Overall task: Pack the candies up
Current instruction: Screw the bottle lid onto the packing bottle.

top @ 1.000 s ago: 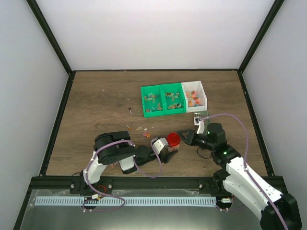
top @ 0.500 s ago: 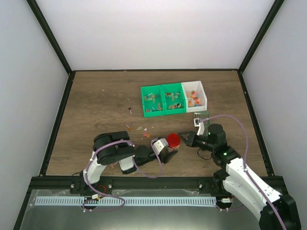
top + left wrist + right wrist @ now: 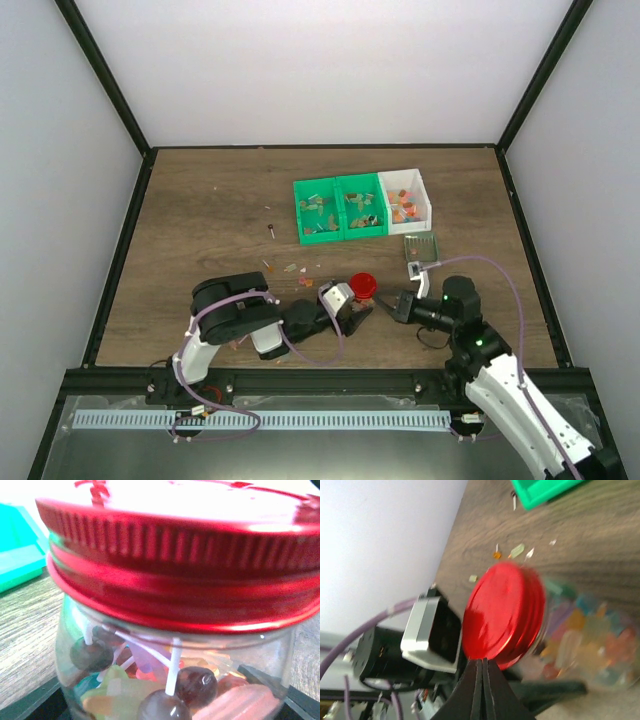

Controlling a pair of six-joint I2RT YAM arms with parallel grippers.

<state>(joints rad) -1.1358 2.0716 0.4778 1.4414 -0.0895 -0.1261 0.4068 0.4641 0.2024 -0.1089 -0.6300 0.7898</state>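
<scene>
A glass jar (image 3: 165, 680) with a red lid (image 3: 362, 287) stands on the table in front of the arms. Mixed candies (image 3: 120, 695), among them dark lollipops on white sticks, fill the jar. My left gripper (image 3: 357, 312) is closing around the jar, with a dark finger (image 3: 27, 707) on each side of the glass. My right gripper (image 3: 389, 303) is shut and empty, just right of the jar. In the right wrist view its tips (image 3: 482, 662) sit against the lid's (image 3: 502, 612) lower edge, and I cannot tell if they touch. More candies lie in the bins.
Two joined green bins (image 3: 340, 208) and a white bin (image 3: 405, 197) stand behind the jar with candies in them. A green slotted scoop (image 3: 420, 245) lies right of the jar. Loose candies (image 3: 292, 268) are scattered left of the jar. A small dark item (image 3: 271, 232) lies farther back.
My right gripper has drawn back from the lid, toward the near edge, and has shut. The left gripper and the jar have barely shifted.
</scene>
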